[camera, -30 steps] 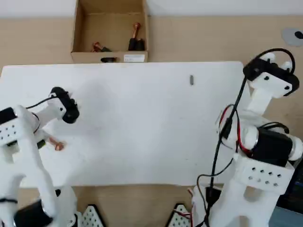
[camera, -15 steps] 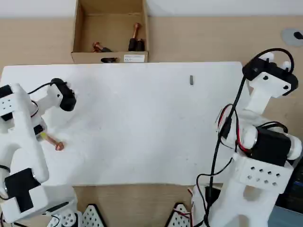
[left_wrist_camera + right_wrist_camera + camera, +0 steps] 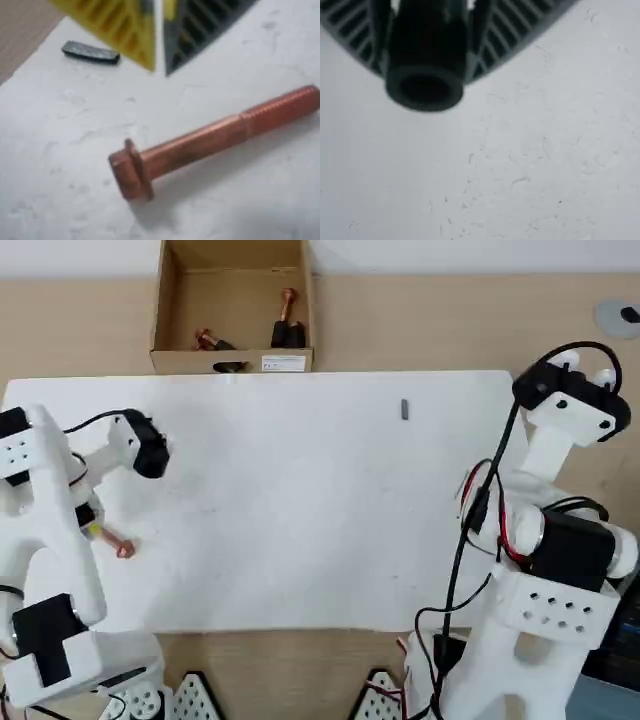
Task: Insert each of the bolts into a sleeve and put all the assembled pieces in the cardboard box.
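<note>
See 1 bolt (image 3: 210, 137) lying flat by the left edge of the white mat (image 3: 300, 500), far from the cardboard box (image 3: 160, 310) beyond the mat's far edge, head towards the mat's middle. Note the left gripper (image 3: 159, 70) hovering just off it, fingers (image 3: 120, 25) a narrow gap apart, holding nothing, with the bolt's long axis crosswise to that gap. Judge left the nearer arm. Find the right gripper (image 3: 427, 30) over the mat, clamped on 1 black sleeve (image 3: 425, 87).

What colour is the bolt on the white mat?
Copper; the bolt shows best in left wrist view.
</note>
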You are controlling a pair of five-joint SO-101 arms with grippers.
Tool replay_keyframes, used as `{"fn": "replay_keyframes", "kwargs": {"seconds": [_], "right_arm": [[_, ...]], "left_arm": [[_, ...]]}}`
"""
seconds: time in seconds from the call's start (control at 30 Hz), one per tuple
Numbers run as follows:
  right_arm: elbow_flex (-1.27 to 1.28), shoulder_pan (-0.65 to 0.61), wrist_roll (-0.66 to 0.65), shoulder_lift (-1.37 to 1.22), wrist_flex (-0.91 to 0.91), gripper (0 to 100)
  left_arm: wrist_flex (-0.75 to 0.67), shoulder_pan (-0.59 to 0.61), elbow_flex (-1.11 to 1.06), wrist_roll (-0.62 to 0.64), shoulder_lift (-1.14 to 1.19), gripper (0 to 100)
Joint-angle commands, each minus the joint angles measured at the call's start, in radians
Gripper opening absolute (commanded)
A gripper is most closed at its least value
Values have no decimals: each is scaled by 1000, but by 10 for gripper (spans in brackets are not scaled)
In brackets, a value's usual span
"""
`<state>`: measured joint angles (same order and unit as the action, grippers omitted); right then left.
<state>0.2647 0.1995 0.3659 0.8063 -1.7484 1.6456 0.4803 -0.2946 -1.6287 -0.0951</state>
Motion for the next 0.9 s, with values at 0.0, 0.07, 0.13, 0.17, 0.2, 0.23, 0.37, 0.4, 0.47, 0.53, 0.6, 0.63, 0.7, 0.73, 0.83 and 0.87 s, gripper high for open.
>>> {"fn": "replay_keyframes", "kwargs": {"seconds": [0.0,0.07,0.13,0.17,0.2,0.23,0.37,0.4,0.47,0.53,0.6,0.63,0.7,0.73,0.83,0.87], "right_arm": [[2,7,-2,16,25,9],[1,7,-2,16,25,9],[1,7,-2,16,25,9],[1,7,-2,16,25,9],[1,5,-2,16,25,9],[1,5,-2,16,25,9],[-2,5,-2,16,25,9],[-2,5,-2,16,25,9],[-2,5,-2,16,25,9],[-2,5,-2,16,25,9],[-2,5,-2,18,23,9],[-2,5,-2,18,23,9],[-2,5,-2,18,21,9],[-2,5,-2,18,21,9],[-2,5,-2,18,21,9],[-2,5,-2,18,21,9]], "left_arm": [[11,-9,-12,-84,-4,9],[11,2,-37,-61,-4,8],[12,5,-68,-58,-4,8],[12,5,-87,-58,-4,8],[12,5,-106,-57,-4,8],[12,5,-120,-46,-4,8],[8,3,-149,17,-4,8],[6,3,-152,20,-4,8],[6,5,-152,25,-4,7],[6,5,-152,26,-2,7],[5,5,-153,26,-1,7],[5,5,-153,26,5,7],[-9,5,-152,26,33,7],[-28,5,-152,28,56,7],[-75,5,-141,64,139,7],[-80,3,-135,69,166,7]]}}
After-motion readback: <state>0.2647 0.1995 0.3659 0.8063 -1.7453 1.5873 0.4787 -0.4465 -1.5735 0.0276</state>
